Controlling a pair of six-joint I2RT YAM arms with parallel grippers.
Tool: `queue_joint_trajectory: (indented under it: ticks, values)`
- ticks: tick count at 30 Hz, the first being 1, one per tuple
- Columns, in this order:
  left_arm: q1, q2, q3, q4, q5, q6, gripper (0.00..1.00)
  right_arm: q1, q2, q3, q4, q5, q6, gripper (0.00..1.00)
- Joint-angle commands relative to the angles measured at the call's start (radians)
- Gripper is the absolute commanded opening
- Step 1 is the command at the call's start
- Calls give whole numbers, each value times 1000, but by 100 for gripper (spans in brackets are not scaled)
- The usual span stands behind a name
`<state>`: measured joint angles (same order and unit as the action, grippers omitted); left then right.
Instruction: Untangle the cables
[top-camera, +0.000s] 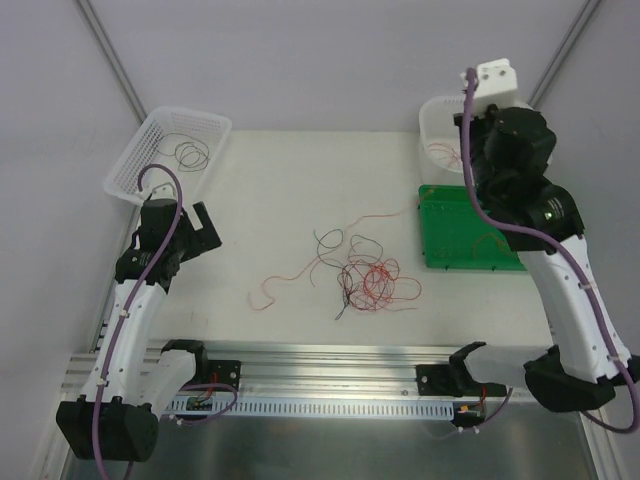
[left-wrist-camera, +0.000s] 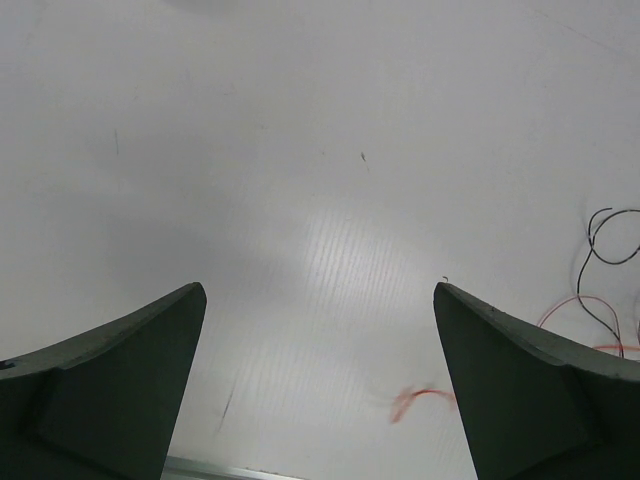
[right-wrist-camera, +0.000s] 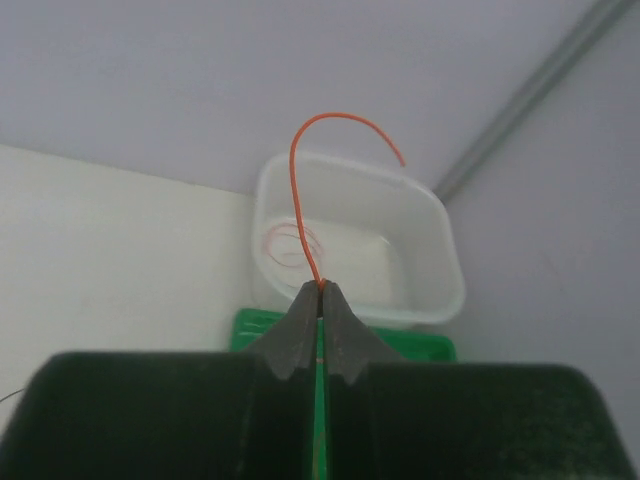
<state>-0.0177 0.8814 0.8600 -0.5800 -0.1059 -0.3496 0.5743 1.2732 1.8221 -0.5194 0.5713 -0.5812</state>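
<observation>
The cables (top-camera: 365, 280) lie as a loose tangle of red, orange and dark wires in the middle of the table, with a red strand (top-camera: 290, 278) trailing off to the left. My right gripper (right-wrist-camera: 320, 287) is shut on one orange cable (right-wrist-camera: 298, 170), which arcs up from the fingertips in front of a white tub (right-wrist-camera: 445, 260). Thin red loops (right-wrist-camera: 290, 243) lie in that tub. My left gripper (left-wrist-camera: 320, 300) hangs open above bare table at the left, nothing between its fingers. A dark cable (left-wrist-camera: 598, 245) and a red end (left-wrist-camera: 420, 398) show at its right.
A white mesh basket (top-camera: 150, 140) at the back left holds dark wires (top-camera: 190, 152). A green tray (top-camera: 450, 250) lies at the right, just in front of the white tub (top-camera: 435, 120). My right arm (top-camera: 515, 160) reaches over both. A metal rail (top-camera: 330, 360) runs along the near edge.
</observation>
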Motion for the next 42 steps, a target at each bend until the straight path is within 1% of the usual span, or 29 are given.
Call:
queue_joint_trajectory:
  ticks: [1, 2, 3, 4, 5, 6, 8, 9, 11, 12, 13, 14, 15, 16, 18, 19, 20, 22, 24, 25, 28, 29, 32, 33, 34, 35, 39, 40, 42]
  values:
    - [12, -16, -4, 29, 26, 17, 99, -149, -98, -139, 27, -7, 95, 1]
    - [12, -18, -4, 28, 28, 17, 99, -192, -132, -205, 27, -58, 145, 1]
    - [12, -18, -6, 29, 28, 15, 99, -273, -147, -243, 28, -83, 167, 1]
    - [12, -18, -6, 29, 28, 17, 99, -309, -158, -279, 35, -103, 187, 1]
    - [12, -18, -6, 29, 29, 15, 99, -339, -166, -362, 44, -147, 222, 1]
    - [12, -18, -6, 29, 32, 17, 99, -400, -176, -404, 58, -169, 239, 1]
    - [13, -16, -7, 31, 41, 17, 99, -447, -173, -498, 114, -207, 274, 1]
    - [12, -16, -6, 31, 44, 17, 99, -490, -158, -573, 134, -215, 312, 1]
    - [12, -15, -7, 32, 52, 15, 99, -533, -131, -641, 186, -231, 357, 1]
    - [12, -13, -9, 34, 55, 15, 99, -571, -117, -687, 197, -237, 407, 1]
    - [12, -13, -9, 34, 55, 15, 99, -573, -73, -701, 211, -241, 428, 1]
    - [12, -13, -7, 34, 61, 17, 99, -618, -51, -710, 216, -255, 449, 4]
    - [12, -13, -10, 34, 63, 15, 99, -631, -23, -715, 208, -263, 475, 7]
    - [12, -13, -10, 35, 66, 17, 99, -640, 23, -712, 199, -271, 486, 19]
    - [12, -12, -9, 37, 74, 17, 99, -652, 63, -696, 176, -281, 501, 31]
    - [12, -13, -9, 37, 77, 17, 99, -653, 78, -676, 147, -300, 501, 46]
    - [12, -13, -9, 37, 83, 17, 99, -646, 90, -669, 133, -368, 498, 53]
    - [12, -10, -7, 39, 86, 17, 99, -621, 84, -658, 96, -401, 492, 63]
    - [12, -9, -7, 39, 90, 17, 99, -556, 54, -659, 67, -389, 477, 64]
    - [12, -7, -7, 39, 94, 17, 99, -535, 43, -662, 62, -396, 474, 67]
    - [12, -4, -7, 40, 104, 18, 99, -443, 14, -673, 45, -462, 423, 70]
    - [12, -5, -7, 42, 104, 18, 99, -400, 20, -658, 32, -515, 370, 70]
    - [12, 1, -7, 40, 106, 21, 99, -337, 99, -604, -66, -663, 269, 70]
    - [12, 1, -7, 42, 129, 23, 99, -302, 126, -565, -112, -680, 215, 70]
    - [12, -1, -6, 42, 132, 23, 99, -291, 188, -548, -129, -703, 199, 70]
    - [12, -1, -7, 42, 130, 23, 99, -278, 213, -534, -139, -711, 187, 70]
    - [12, -1, -10, 43, 129, 24, 99, -271, 331, -482, -159, -784, 132, 69]
    - [12, 1, -10, 43, 129, 24, 99, -268, 385, -448, -171, -801, 98, 69]
    - [12, 2, -9, 43, 137, 24, 99, -255, 437, -413, -209, -801, 67, 68]
